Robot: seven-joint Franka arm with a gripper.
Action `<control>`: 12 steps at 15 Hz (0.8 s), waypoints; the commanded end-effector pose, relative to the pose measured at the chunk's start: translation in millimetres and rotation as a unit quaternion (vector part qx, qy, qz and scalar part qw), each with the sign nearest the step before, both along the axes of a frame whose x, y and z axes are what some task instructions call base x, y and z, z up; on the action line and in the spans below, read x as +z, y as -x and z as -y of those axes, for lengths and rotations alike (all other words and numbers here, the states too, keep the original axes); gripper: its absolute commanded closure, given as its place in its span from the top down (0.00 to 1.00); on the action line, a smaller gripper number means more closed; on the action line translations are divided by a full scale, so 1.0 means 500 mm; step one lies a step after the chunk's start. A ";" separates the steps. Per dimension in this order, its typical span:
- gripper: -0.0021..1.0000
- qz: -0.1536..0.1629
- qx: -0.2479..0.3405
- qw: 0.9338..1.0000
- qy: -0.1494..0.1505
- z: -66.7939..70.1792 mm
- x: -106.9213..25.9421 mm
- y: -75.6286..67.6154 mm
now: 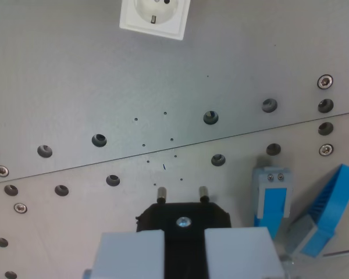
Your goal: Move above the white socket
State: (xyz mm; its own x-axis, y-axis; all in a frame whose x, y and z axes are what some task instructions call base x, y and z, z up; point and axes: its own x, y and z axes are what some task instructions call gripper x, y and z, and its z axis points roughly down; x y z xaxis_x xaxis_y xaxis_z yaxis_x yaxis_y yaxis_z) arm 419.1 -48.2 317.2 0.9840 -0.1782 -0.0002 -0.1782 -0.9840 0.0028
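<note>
A rigid, light plug (183,218) is held by its body in the gripper (184,250), well short of the fixed socket (155,16).

Your white socket (155,16) is cut off by the top edge; the claw (185,253) fingers run off the bottom.

The socket (155,17) lies at top, plug (183,216) below, on the plate (75,87).
</note>
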 end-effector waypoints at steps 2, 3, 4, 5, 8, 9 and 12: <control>0.00 0.000 0.000 1.000 0.000 0.000 0.000 0.000; 0.00 0.000 0.000 1.000 0.000 0.000 0.000 0.000; 0.00 0.000 0.000 1.000 0.000 0.000 0.000 0.000; 0.00 0.000 0.000 1.000 0.000 0.000 0.000 0.000; 0.00 0.000 -0.002 1.000 0.000 0.000 -0.002 -0.001; 0.00 0.000 -0.004 1.000 0.000 0.000 -0.004 -0.001; 0.00 0.003 -0.009 1.000 0.000 0.000 -0.010 -0.003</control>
